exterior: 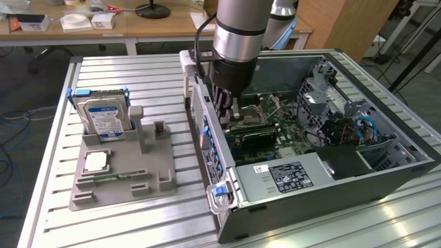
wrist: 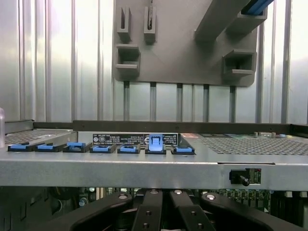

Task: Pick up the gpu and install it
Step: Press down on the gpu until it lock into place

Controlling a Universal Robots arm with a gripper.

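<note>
While the grey robot arm reaches down into the open black-and-silver computer case [exterior: 386, 178], its black gripper [exterior: 233, 111] sits low inside, just above the green motherboard [exterior: 286, 134] near the case's rear wall. Beneath the gripper a dark, thin, flat card, apparently the gpu [exterior: 251, 135], lies along the motherboard; its edges are hard to separate from the board, and the fingers are shut, but I cannot tell whether they grip it. In the wrist view the gripper's black linkages [wrist: 161, 211] show under the silver rear panel with its row of blue slot clips [wrist: 103, 148]. A black label with white print [exterior: 293, 175] sits on the power supply; its writing is unreadable. On the slatted aluminium table [exterior: 103, 227], a grey plastic fixture [exterior: 134, 173] holds a silver hard drive with blue-white label [exterior: 105, 120] upright.
</note>
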